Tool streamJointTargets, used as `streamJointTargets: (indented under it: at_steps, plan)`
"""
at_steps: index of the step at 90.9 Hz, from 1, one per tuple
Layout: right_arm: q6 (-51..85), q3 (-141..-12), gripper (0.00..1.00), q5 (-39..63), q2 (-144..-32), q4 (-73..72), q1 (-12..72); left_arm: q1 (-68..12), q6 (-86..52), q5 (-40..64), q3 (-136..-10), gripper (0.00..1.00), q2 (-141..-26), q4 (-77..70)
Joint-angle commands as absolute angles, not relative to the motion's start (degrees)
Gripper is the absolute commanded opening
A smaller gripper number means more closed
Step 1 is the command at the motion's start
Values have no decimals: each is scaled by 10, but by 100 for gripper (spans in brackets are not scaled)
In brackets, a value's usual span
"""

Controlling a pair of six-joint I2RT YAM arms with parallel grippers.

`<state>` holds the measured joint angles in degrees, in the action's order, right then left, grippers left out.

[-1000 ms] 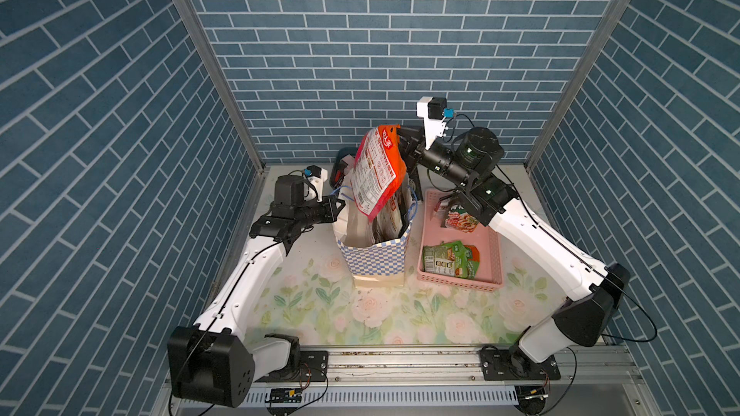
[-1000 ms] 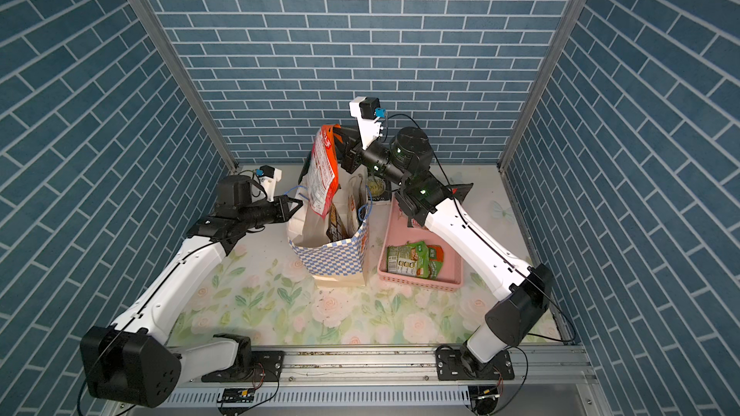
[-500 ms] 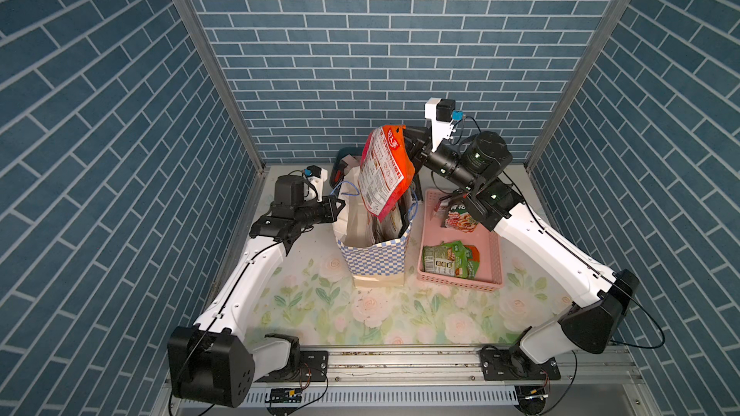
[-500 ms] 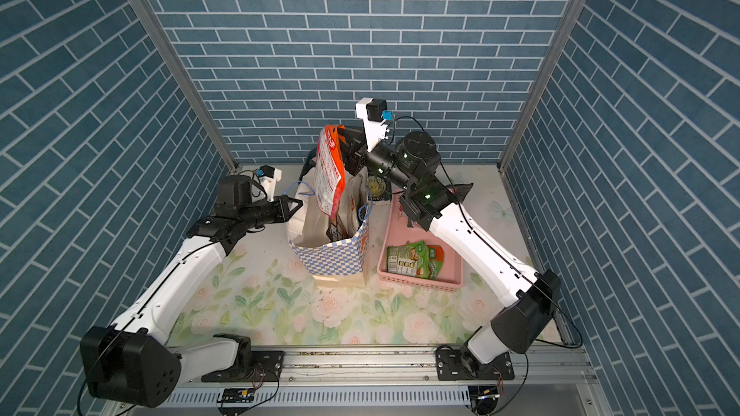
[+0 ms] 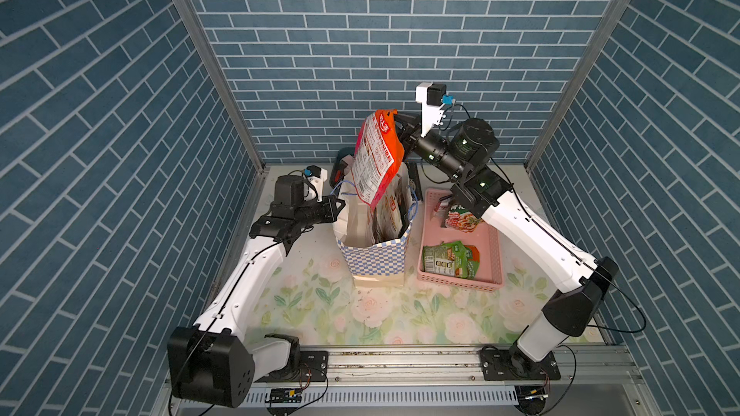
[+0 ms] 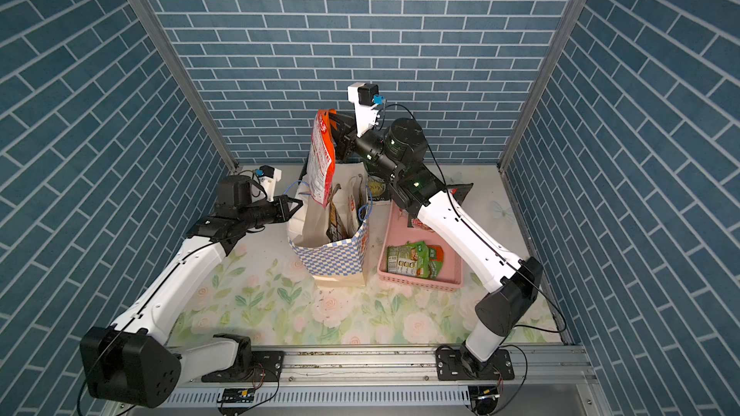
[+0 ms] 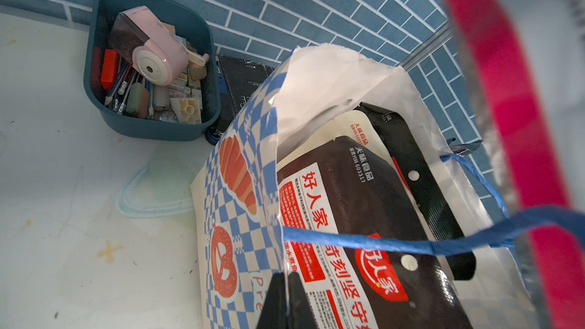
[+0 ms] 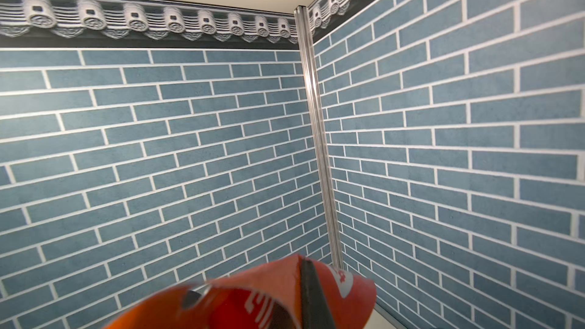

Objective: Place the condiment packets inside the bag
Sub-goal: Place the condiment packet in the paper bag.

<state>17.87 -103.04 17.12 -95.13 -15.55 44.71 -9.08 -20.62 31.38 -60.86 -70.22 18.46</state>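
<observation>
My right gripper is shut on the top edge of an orange-red condiment packet. The packet hangs upright, its lower end at the open mouth of the checkered bag. My left gripper is shut on the bag's left rim. Black packets stand inside the bag. Green packets and a further packet lie in the pink basket.
The pink basket stands right of the bag, touching or nearly touching it. A dark teal bin of small items sits behind the bag by the back wall, with a black box beside it. A floral mat covers the table's front.
The right gripper with the orange-red packet has shifted a little over the bag's mouth and ended slightly higher. The left arm has kept its hold on the rim.
</observation>
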Motion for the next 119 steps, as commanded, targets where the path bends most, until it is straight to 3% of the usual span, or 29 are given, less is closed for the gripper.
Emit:
streamJointTargets:
  at_steps: [1,8,17,39,55,76,97,119]
  plan:
    - [212,-1007,0,129,-937,-218,456,-91,-213,312,-602,19,-685,172]
    - [217,-1005,0,130,-942,-219,460,-91,-216,296,-602,42,-678,171]
    - [220,-999,0,129,-943,-220,464,-91,-214,245,-613,57,-665,178]
    - [223,-988,0,123,-935,-228,466,-92,-207,166,-677,62,-673,173]
    - [231,-988,0,123,-933,-225,467,-91,-204,159,-708,56,-684,181]
    - [236,-955,0,119,-925,-227,471,-91,-195,157,-686,29,-658,205]
    - [247,-898,0,118,-920,-230,471,-91,-207,181,-658,19,-650,195]
    - [183,-927,0,128,-962,-190,469,-91,-210,195,-671,11,-655,194]
